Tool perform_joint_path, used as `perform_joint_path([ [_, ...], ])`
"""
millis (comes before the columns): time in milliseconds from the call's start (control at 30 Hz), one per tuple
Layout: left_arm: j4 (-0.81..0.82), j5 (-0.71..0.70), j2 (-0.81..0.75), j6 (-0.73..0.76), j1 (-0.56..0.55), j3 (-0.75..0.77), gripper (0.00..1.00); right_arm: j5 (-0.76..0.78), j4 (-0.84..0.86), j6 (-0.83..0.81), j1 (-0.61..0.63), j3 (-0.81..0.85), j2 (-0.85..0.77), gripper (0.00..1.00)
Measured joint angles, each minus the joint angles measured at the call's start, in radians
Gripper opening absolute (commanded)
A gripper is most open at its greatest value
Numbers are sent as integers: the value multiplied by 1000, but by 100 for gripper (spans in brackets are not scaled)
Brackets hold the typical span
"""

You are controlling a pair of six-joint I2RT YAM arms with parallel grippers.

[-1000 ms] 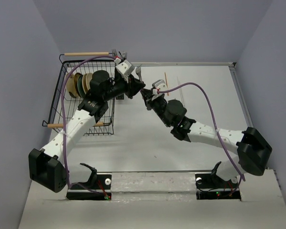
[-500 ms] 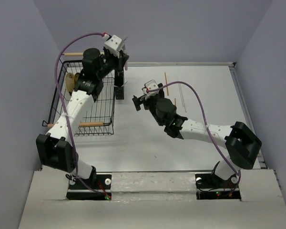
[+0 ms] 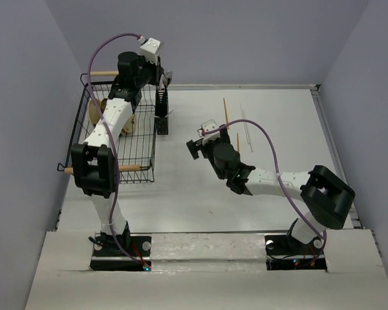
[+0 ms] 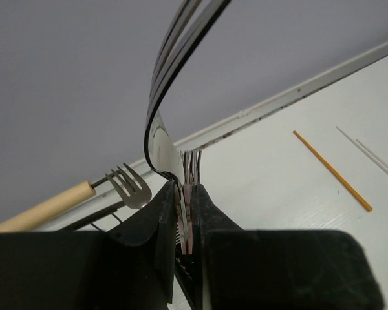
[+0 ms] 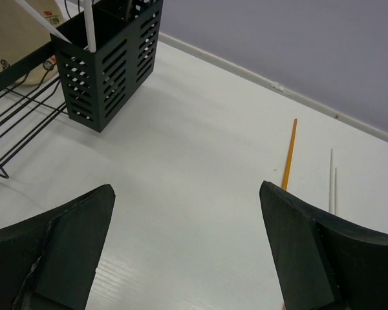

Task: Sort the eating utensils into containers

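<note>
Looking from above, the left arm stretches over the black wire dish rack (image 3: 113,145) to the far left corner of the table (image 3: 200,194), and its tip is hard to read there. The left wrist view shows it better. The left gripper (image 4: 186,197) has its jaws pressed together on a silver fork (image 4: 163,145), whose neck bends upward and whose tines point up. Behind it more fork tines (image 4: 193,165) stand up, and a second fork (image 4: 130,187) shows just beside the rack's wooden handle (image 4: 45,208).

The right wrist view gives what the top view hides. The right gripper (image 5: 186,194) has its jaws spread wide with nothing between them, well above the table. In front of it, to the left, stands the black slotted caddy (image 5: 110,61), just beside the rack, with a white handle (image 5: 89,26) inside it. An orange chopstick (image 5: 289,155) and two thin white sticks (image 5: 333,181) lie on the table to the right, well apart from the caddy.

The table is white and matte, with a narrow strip along its far edge. The walls (image 3: 213,39) are pale lilac-grey. A tan plate (image 5: 13,32) in the rack carries small print, too small to read.
</note>
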Motion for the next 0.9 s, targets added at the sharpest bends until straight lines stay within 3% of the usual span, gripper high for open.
perform_joint_path([
  [600, 19, -6, 56, 0, 0, -72, 2, 14, 21, 18, -21, -62, -25, 99],
  [700, 26, -8, 62, 0, 0, -104, 11, 16, 26, 20, -22, -64, -36, 100],
  [800, 29, -9, 71, 0, 0, -116, 50, 17, 27, 20, -27, -64, -46, 100],
  [900, 33, -9, 75, -1, 0, -116, 69, 19, 28, 20, -27, -65, -54, 100],
])
